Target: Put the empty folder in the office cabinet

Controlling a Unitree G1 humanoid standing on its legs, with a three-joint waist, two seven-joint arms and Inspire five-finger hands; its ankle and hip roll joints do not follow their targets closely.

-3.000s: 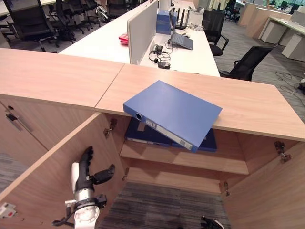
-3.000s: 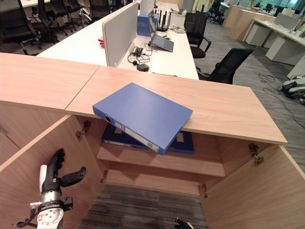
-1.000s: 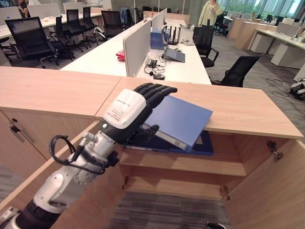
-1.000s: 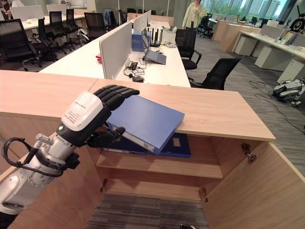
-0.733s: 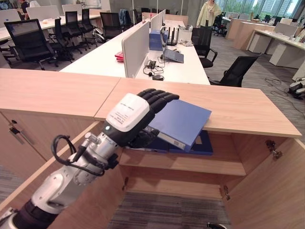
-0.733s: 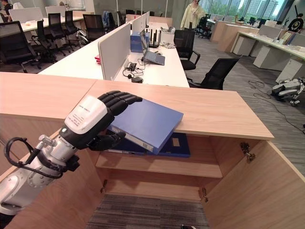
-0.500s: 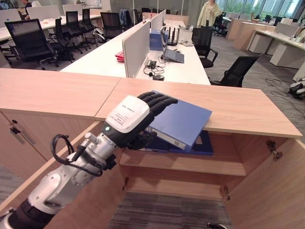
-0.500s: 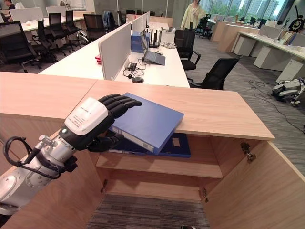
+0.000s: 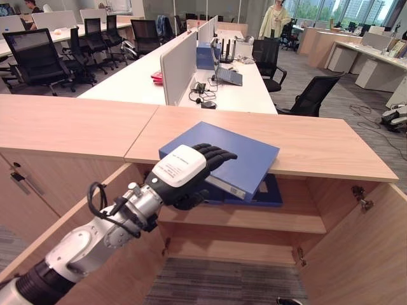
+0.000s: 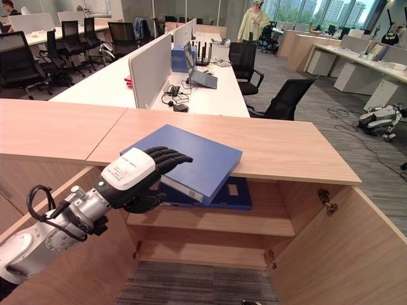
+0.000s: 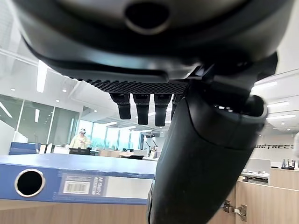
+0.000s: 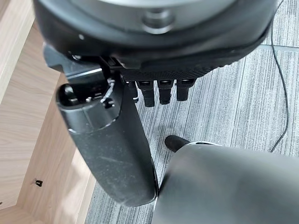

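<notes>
An open-plan office stretches behind, with desks, dark chairs and a person standing far off by the windows; in front runs a pale wooden worktop [image 9: 331, 143] that tops the office cabinet [image 9: 346, 254], whose doors stand open. The blue folder [image 9: 245, 152] lies on that worktop with its near corner hanging out over the front edge, above the upper shelf [image 9: 254, 216] where another blue folder [image 9: 270, 194] already lies flat. The left hand [image 9: 184, 175] sits at the overhanging spine end: its fingers [image 9: 216, 152] are laid over the top cover and only slightly bent, while the thumb is down below the edge (in the left wrist view the spine [image 11: 70, 184] with its ring hole shows just past the thumb, and a gap remains between fingers and cover), so the hand looks poised around the folder's edge and not yet clamped on it. The right hand [image 12: 140, 98] hangs low over the grey carpet with relaxed fingers, holding nothing. Being empty, the folder should be light, but it is a stiff board shell with a smooth, probably slippery cover, and its covers may flap open if held by one board alone. The spine end looks the soundest place to pinch, fingers above and thumb beneath, keeping it level while sliding it onto the shelf.
</notes>
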